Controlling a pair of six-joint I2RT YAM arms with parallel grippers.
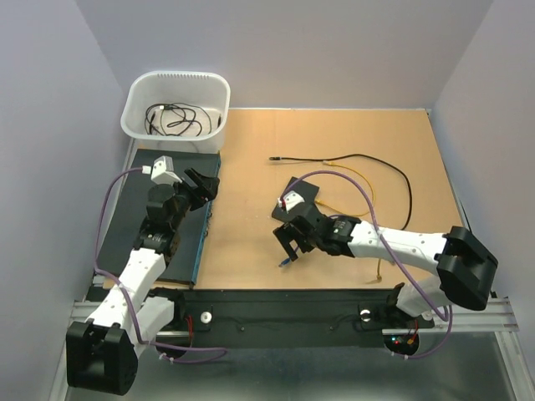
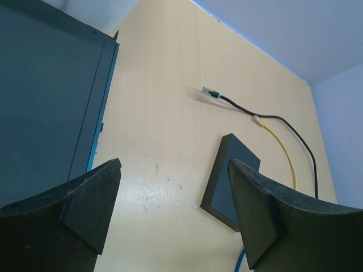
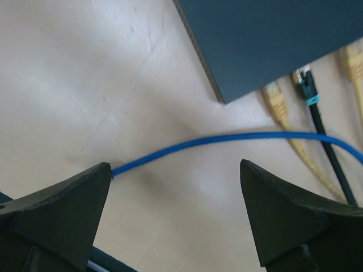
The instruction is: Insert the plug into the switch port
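The right gripper [image 3: 174, 181] is wide open (two dark fingers far apart). A blue cable [image 3: 227, 139] lies across the table [image 3: 85, 85] near the black box [image 3: 272, 39].

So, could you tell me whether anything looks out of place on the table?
Yes: the blue cable lies loose on the table beneath the open right gripper, gripped by nothing, and the black switch sits skewed to the table's edges.

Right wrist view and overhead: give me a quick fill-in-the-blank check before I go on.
The cable under the open right claw is ___. The left claw holds ___. The white bin holds ___ cables. Answers: blue; nothing; black.
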